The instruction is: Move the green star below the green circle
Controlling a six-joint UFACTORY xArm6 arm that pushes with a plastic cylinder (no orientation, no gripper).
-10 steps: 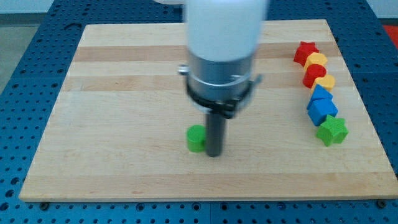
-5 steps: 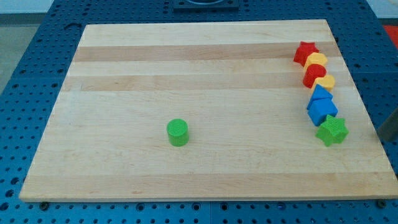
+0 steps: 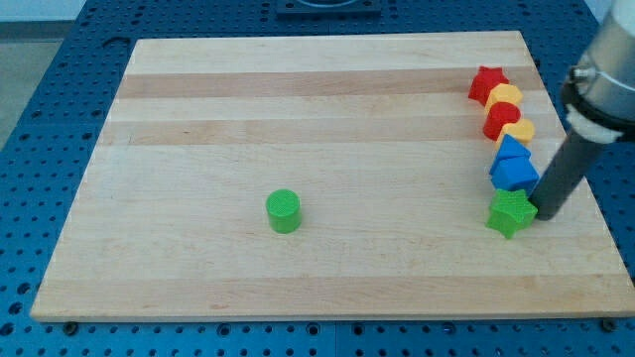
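Note:
The green star (image 3: 510, 212) lies on the wooden board (image 3: 327, 119) at the view's right, low in a column of blocks. The green circle (image 3: 284, 211) stands alone left of the board's middle, far to the star's left at about the same height. My tip (image 3: 546, 215) rests on the board right against the star's right side. The dark rod rises up and to the right from it.
Above the green star, a column holds two blue blocks (image 3: 514, 171), a yellow block (image 3: 517, 132), a red block (image 3: 502, 117), another yellow block (image 3: 504, 95) and a red star (image 3: 487, 81). The board's right edge is close to my tip.
The arm left the green circle, which ended up further left, and came in at the view's right. My tip now touches the green star, which has slid slightly left.

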